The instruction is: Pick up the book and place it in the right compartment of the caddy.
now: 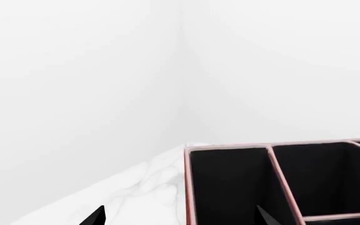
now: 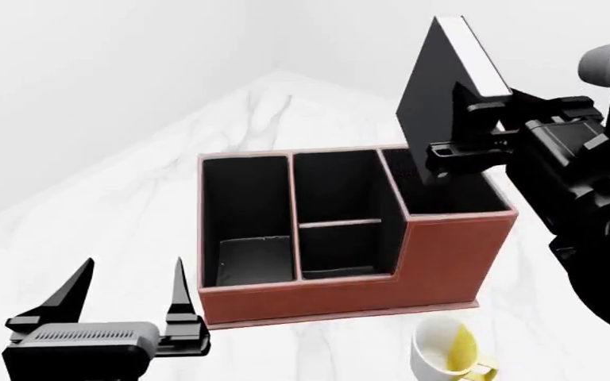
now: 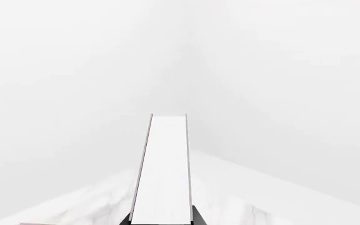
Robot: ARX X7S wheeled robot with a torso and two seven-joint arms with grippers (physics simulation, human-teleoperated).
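Note:
The black book [image 2: 432, 95] hangs tilted in the air with its lower corner just above the caddy's right compartment [image 2: 448, 202]. My right gripper [image 2: 462, 127] is shut on it. In the right wrist view its white page edges [image 3: 161, 173] rise straight out from between the right gripper [image 3: 161, 220] fingers. The reddish-brown caddy [image 2: 390, 278] stands mid-table, its black interior open to view. My left gripper [image 2: 133, 263] is open and holds nothing, low at the caddy's front left. In the left wrist view the left gripper [image 1: 181, 215] faces the caddy's [image 1: 271, 154] left end.
A white-and-yellow mug [image 2: 443, 353] stands just in front of the caddy's right end. The white marble table [image 2: 125, 206] runs back to a corner of plain white walls. The right arm's dark body fills the right edge of the head view.

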